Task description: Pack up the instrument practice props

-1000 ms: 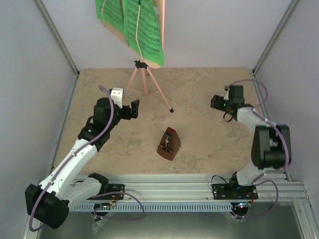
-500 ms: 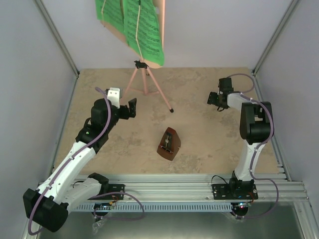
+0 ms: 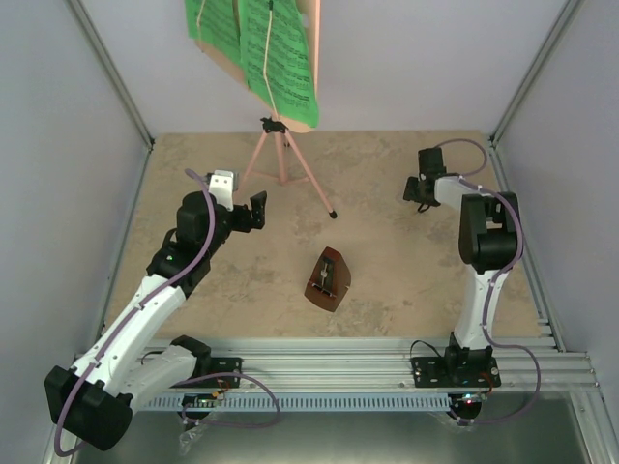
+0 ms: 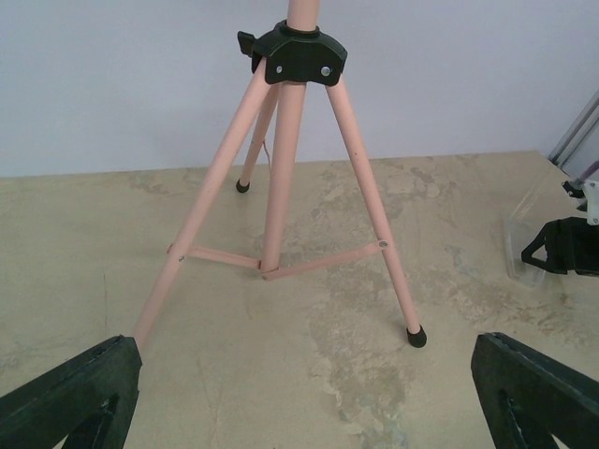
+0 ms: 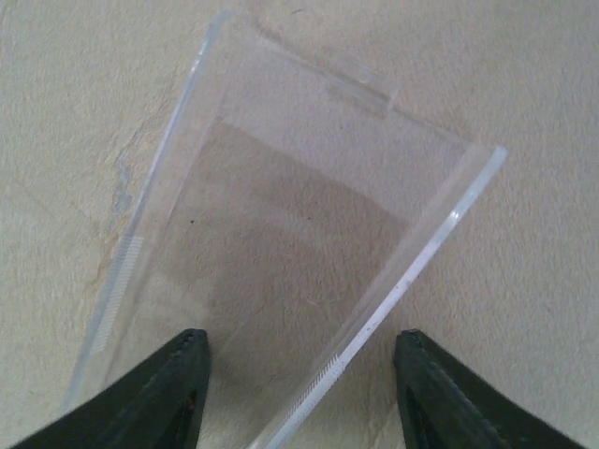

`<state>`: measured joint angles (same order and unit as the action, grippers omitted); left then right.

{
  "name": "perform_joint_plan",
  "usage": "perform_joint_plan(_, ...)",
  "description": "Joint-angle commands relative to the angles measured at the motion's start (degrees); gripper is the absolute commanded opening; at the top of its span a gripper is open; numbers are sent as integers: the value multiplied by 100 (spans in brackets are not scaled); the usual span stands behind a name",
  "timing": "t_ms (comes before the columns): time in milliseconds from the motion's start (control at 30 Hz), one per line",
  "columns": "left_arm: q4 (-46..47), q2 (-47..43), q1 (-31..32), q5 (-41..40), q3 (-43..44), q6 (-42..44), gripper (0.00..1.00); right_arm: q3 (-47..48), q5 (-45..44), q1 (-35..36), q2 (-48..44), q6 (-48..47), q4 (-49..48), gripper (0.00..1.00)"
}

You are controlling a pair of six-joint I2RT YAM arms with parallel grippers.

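The pink music stand [image 3: 282, 159] stands at the back of the table on its tripod legs, with green sheet-music pages [image 3: 271, 53] on its desk. The brown wooden metronome [image 3: 326, 280] sits mid-table, apart from both arms. My left gripper [image 3: 257, 211] is open and empty, facing the tripod legs [image 4: 281, 187] from a short way off; its fingers [image 4: 75, 393] frame them. My right gripper [image 3: 414, 190] is open and points down over a clear plastic box [image 5: 281, 234], one finger [image 5: 159, 393] on each side of one of its side walls.
The clear box [image 4: 524, 248] lies on the table at the right, next to the right gripper. Grey walls close in the back and both sides. The aluminium rail [image 3: 338, 372] with the arm bases runs along the near edge.
My right arm has swung toward the back of the table and lowered its gripper over the clear box. My left gripper held nearly still.
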<state>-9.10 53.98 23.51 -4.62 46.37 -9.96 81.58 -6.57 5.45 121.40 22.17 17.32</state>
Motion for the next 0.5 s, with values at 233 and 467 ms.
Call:
perform_joint_plan(233, -101, 8, -5, 87, 66, -31, 99, -254, -187, 35, 2, -211, 238, 22)
perform_joint_plan(467, -100, 3, -5, 95, 65, -37, 99, -444, -235, 35, -222, -278, 242, 7)
